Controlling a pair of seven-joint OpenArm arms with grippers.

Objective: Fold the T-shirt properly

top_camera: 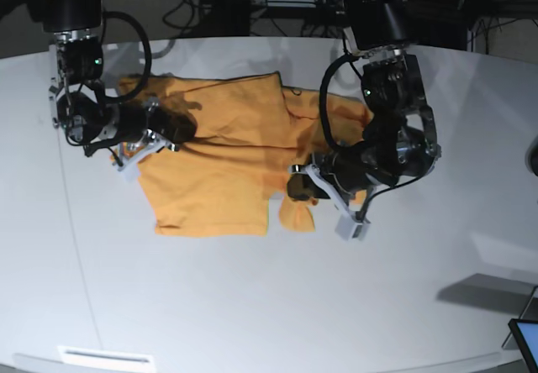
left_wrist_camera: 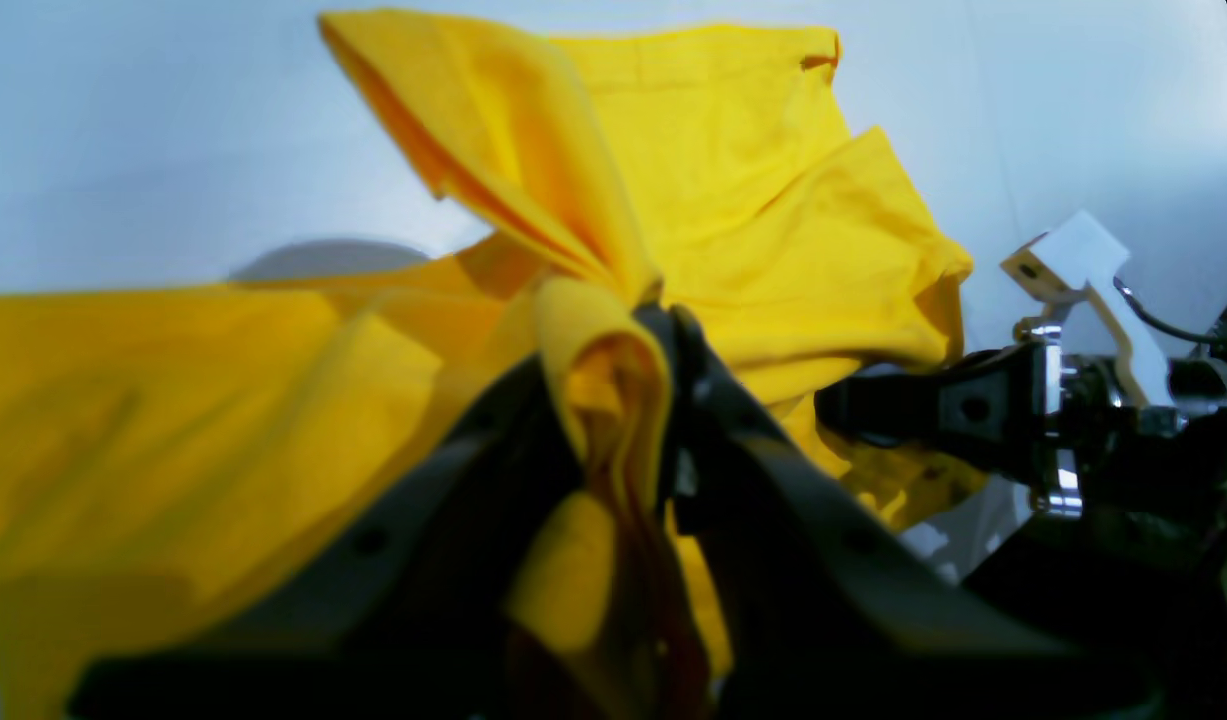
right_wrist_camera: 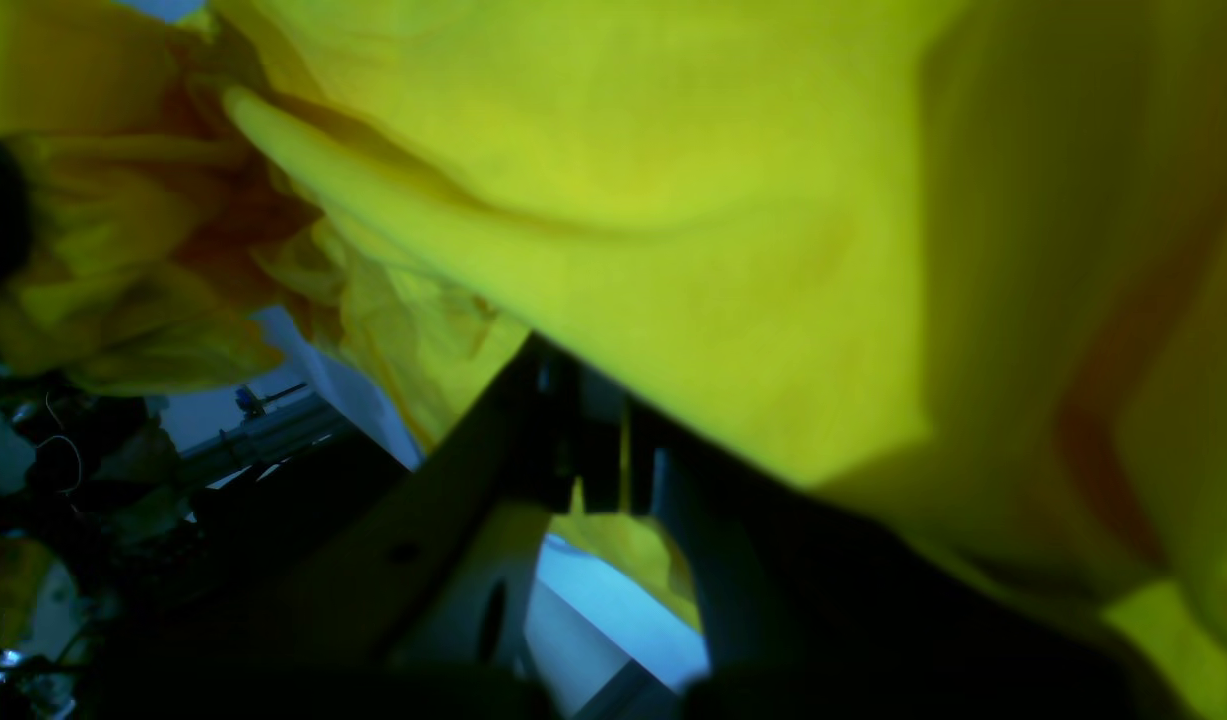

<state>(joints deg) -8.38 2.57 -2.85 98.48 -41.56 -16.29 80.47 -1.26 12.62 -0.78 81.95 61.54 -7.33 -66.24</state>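
The T-shirt [top_camera: 218,159] lies rumpled on the white desk [top_camera: 252,306] between both arms. The left claw [left_wrist_camera: 633,330] pinches a bunched fold of it — lifted clear. The right claw [right_wrist_camera: 598,440] grips cloth too, under draped fabric.

free: bare table [top_camera: 277,306] across the lower half and far right of the base view | blocked: shirt [top_camera: 223,159] fills centre and upper left | left gripper [top_camera: 296,184] with its arm stands at the shirt's right edge | right gripper [top_camera: 183,126] reaches in over the shirt's upper left corner
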